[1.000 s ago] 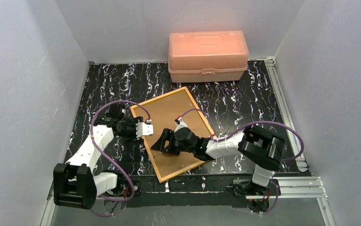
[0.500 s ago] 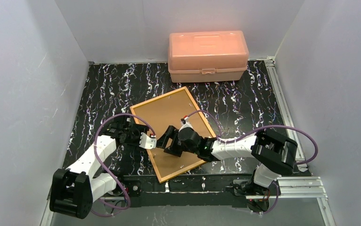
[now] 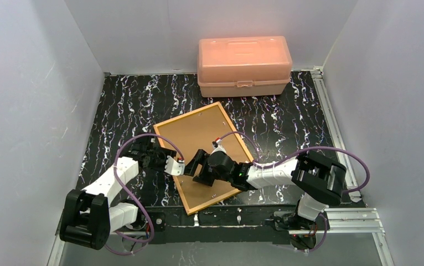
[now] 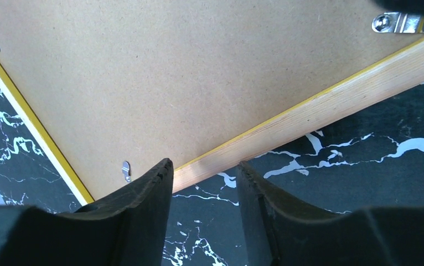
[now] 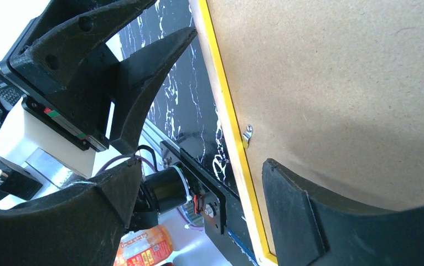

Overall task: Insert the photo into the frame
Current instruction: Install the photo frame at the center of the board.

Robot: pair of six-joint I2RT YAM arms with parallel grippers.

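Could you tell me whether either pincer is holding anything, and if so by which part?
Nothing is held; the left pincer and right pincer both stand open at the frame's edge.

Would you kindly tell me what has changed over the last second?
The left gripper lowered a little and closed partway at the frame's left edge, gripping nothing. The right gripper barely shifted and is open over the frame's back. The frame and the box stayed put.

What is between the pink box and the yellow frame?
Only bare black marbled table. The top view shows the box at the back and the frame lying nearer the front, apart, with nothing in the gap.
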